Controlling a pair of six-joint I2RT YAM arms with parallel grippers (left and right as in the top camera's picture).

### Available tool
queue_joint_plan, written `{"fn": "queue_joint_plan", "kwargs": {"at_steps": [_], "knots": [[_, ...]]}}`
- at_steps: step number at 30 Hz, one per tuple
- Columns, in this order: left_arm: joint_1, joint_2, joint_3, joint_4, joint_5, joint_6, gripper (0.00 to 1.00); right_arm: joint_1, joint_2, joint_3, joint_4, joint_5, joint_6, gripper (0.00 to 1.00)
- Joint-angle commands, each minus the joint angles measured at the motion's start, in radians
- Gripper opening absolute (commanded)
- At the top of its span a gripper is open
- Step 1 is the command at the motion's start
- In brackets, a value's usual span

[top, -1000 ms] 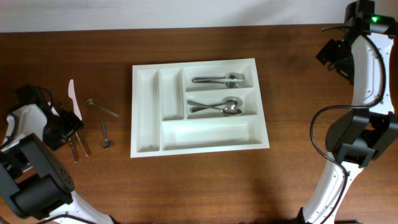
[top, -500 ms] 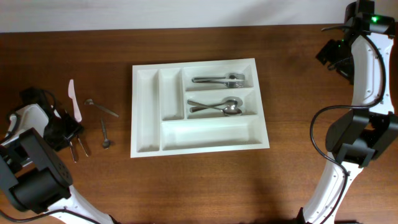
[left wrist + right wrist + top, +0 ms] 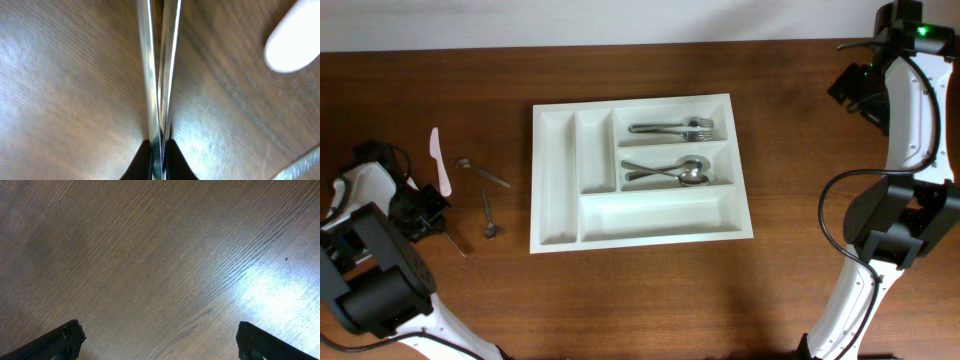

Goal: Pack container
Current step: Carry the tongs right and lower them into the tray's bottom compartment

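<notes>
Where wood grain [image 3: 60,100] gleams, left pincer [image 3: 157,152] clamps slim steel handles [image 3: 149,75].

Forks [image 3: 672,127] and spoons [image 3: 667,172] lie in the container [image 3: 660,215]; loose spoons [image 3: 488,214] lie left.

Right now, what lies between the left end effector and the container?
Two loose spoons lie there, an upper spoon and a lower spoon, shown overhead.
</notes>
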Motion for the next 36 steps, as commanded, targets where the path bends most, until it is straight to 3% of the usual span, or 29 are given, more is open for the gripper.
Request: {"fn": "queue_joint_plan", "kwargs": {"at_steps": [1, 8, 13, 22, 30, 36], "knots": [[-0.019, 0.001, 0.133, -0.073, 0.015, -0.002, 0.02, 0.005, -0.025, -0.003, 0.000, 0.003, -0.002, 0.99], [-0.107, -0.060, 0.410, -0.204, 0.047, 0.075, 0.02, 0.005, -0.025, -0.003, 0.000, 0.002, -0.002, 0.99], [-0.241, -0.101, 0.523, -0.212, 0.162, 0.274, 0.02, 0.005, -0.025, -0.003, 0.000, 0.002, -0.002, 0.99], [-0.562, -0.115, 0.537, -0.243, 0.243, 0.640, 0.02, 0.005, -0.025, -0.003, 0.000, 0.002, -0.002, 0.99], [-0.851, -0.114, 0.537, -0.386, 0.243, 1.001, 0.02, 0.005, -0.025, -0.003, 0.000, 0.002, -0.002, 0.99], [-1.012, -0.114, 0.532, -0.451, 0.243, 1.121, 0.02, 0.005, -0.025, -0.003, 0.000, 0.002, -0.002, 0.99]]}}
